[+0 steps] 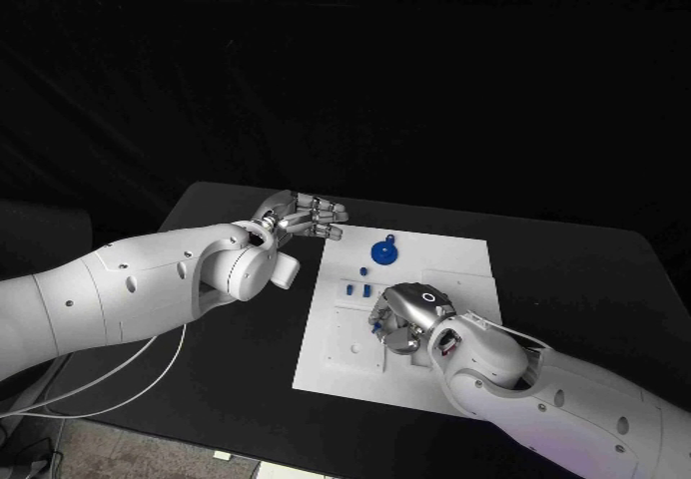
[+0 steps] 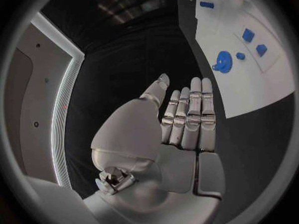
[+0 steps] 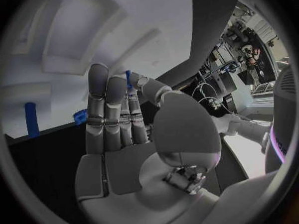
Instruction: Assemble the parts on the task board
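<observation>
Nearest, the right hand (image 1: 407,317) rests on the white plastic task board (image 1: 461,261), pinching a slim blue peg (image 3: 128,78); light, rigid, slippery, best taken mid-shaft; the blue gear (image 1: 383,252) lies beyond; the left hand (image 1: 300,215) hovers empty, fingers straight, over the black counter (image 1: 576,269).

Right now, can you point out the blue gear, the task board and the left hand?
blue gear (image 1: 384,252): head view, on the disc's middle.
task board (image 1: 453,261): head view, on a bare white patch near its far right corner.
left hand (image 1: 300,217): head view, on the back of the fingers.
</observation>
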`<act>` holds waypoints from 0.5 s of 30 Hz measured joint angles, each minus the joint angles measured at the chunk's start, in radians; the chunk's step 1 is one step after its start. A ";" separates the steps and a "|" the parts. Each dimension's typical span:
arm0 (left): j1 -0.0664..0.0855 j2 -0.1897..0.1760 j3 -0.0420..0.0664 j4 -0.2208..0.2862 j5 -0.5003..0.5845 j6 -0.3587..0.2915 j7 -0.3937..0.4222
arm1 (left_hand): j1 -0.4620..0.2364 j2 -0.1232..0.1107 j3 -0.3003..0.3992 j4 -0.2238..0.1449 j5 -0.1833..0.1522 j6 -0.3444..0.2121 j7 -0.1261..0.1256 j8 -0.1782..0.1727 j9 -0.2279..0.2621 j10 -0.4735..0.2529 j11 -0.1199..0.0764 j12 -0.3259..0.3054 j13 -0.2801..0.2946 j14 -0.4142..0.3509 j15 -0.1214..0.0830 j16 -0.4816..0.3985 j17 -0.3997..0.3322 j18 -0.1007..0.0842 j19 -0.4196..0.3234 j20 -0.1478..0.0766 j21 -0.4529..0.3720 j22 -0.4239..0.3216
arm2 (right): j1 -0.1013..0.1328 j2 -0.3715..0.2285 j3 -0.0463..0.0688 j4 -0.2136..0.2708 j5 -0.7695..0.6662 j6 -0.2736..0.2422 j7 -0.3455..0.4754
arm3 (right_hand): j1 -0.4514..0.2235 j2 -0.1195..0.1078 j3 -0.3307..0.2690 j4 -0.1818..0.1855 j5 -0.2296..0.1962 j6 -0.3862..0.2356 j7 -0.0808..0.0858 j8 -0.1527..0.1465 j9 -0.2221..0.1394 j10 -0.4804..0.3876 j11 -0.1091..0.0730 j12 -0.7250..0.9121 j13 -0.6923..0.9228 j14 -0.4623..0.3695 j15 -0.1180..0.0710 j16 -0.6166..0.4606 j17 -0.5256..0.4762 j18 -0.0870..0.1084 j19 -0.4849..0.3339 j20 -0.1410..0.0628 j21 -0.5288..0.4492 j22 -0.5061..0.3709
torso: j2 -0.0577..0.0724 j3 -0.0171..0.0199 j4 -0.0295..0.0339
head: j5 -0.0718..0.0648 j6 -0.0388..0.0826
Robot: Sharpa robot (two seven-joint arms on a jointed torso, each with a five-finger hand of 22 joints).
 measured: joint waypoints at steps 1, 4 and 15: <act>0.000 0.000 0.000 0.000 0.000 0.000 0.000 | 0.000 0.000 0.000 0.000 0.000 0.000 0.000 0.000 0.000 0.000 0.000 0.000 0.000 0.000 0.000 0.000 0.000 0.000 0.000 0.000 0.000 0.000 | 0.000 0.001 0.000 0.000 -0.001 0.000 0.000 | 0.000 0.000 0.000 0.000 0.000 0.000 0.000 0.000 0.000 0.000 0.000 0.000 0.000 0.000 0.000 0.000 0.000 0.000 0.000 0.000 0.000 0.000 | 0.000 -0.0001 0.0002 | 0.000 0.000; 0.000 0.001 0.000 0.000 -0.001 0.000 0.000 | 0.000 0.000 0.000 0.000 0.000 0.000 0.000 0.000 0.000 0.000 0.000 0.000 0.000 0.000 0.000 0.000 0.000 0.000 0.000 0.000 0.000 0.000 | 0.000 0.002 -0.001 -0.001 -0.002 -0.001 -0.002 | 0.000 0.000 0.000 0.000 0.000 0.000 0.000 0.000 0.000 0.000 0.000 0.000 0.000 0.000 0.000 0.000 0.000 0.000 0.000 0.000 0.000 0.000 | 0.000 0.0001 0.0003 | 0.001 0.000; 0.000 0.001 0.000 0.000 -0.002 0.000 -0.001 | 0.000 0.000 0.000 0.000 0.000 0.000 0.000 0.000 0.000 0.000 0.000 0.000 0.000 0.000 0.000 0.000 0.000 0.000 0.000 0.000 0.000 0.000 | 0.002 0.009 -0.016 -0.006 -0.018 0.001 -0.010 | 0.000 0.000 0.008 0.000 -0.008 0.000 0.000 -0.002 0.000 0.000 0.000 -0.001 0.000 0.000 0.000 0.000 -0.004 0.000 0.000 0.000 -0.008 0.012 | 0.000 0.0004 0.0006 | 0.002 -0.002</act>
